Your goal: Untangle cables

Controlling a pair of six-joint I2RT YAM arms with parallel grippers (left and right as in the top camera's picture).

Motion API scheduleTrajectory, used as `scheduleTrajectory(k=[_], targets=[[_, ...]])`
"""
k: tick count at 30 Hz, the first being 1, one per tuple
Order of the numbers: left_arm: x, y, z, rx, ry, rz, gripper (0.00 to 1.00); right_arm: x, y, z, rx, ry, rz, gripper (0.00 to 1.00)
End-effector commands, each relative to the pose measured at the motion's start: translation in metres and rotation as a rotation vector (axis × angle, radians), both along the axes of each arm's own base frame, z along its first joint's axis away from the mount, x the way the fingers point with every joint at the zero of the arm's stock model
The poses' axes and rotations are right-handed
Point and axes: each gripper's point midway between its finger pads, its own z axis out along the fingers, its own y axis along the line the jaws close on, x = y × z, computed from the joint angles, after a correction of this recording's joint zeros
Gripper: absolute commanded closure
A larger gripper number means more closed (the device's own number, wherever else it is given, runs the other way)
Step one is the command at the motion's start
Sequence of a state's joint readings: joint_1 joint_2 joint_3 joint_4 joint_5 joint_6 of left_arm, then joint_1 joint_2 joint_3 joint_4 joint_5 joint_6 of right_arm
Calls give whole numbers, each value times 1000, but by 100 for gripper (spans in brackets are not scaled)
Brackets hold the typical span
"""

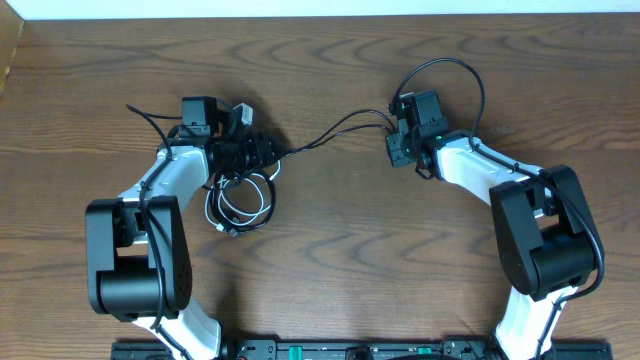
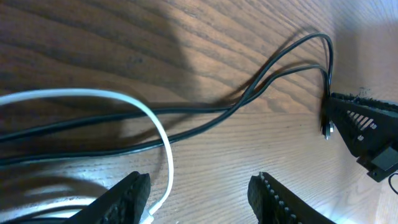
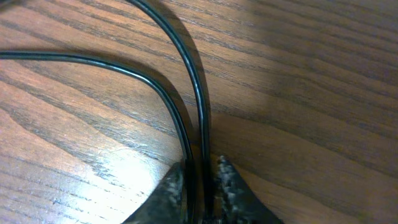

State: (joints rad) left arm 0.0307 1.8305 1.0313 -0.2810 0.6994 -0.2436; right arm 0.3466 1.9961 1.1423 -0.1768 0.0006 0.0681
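The black cables [image 1: 335, 128] ran as a low line over the table [image 1: 330, 270]. Beyond that line the wood lay open to the far edge. On the near side a broad open lane was flanked by the left arm [image 1: 140, 250] and the right arm [image 1: 540, 230]. At the line's left end a coil [image 1: 218, 205] of cord crowded the surface, and a white cable [image 2: 166, 149] crossed into the left gripper's [image 2: 199, 186] spread jaws. At the right end both strands filled nearly all the gap between the right gripper's [image 3: 202, 180] fingertips [image 3: 171, 186].
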Motion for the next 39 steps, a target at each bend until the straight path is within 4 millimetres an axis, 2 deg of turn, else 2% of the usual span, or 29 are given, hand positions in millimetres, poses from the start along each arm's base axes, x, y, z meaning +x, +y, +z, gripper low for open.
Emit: scheduleTrajectory(k=[1,4,6,7,8,11,14,17,22,25,28,34,39], targets=[[-3,1,13,14,-22,-1,44,-41,-17,-58,-83,167,-3,75],[-5,5,25,51,-51,-2,45,-41,-17,-58,-84,169,-3,69],[-6,17,26,124,-49,35,50,-41,-17,-58,-85,169,-3,63],[-6,31,23,198,-29,94,55,-41,-17,-58,-84,167,-3,59],[-6,36,22,222,-21,118,57,-41,-17,-58,-84,167,-3,58],[-10,68,12,363,51,279,57,-40,-17,-58,-83,164,-3,51],[-16,92,6,466,102,396,57,-37,-18,-56,-92,152,-10,52],[-18,100,5,504,109,424,57,-27,-15,-41,-81,119,-11,50],[-18,106,5,535,107,438,57,-11,-3,9,-48,35,0,47],[-19,113,5,571,108,459,56,-11,9,37,-6,-8,24,47],[-19,114,5,577,109,464,56,-21,27,46,92,23,24,47],[-20,118,0,602,122,471,56,-44,72,40,291,156,-9,47],[-22,122,-16,625,159,483,56,-62,108,26,324,205,-9,47]])
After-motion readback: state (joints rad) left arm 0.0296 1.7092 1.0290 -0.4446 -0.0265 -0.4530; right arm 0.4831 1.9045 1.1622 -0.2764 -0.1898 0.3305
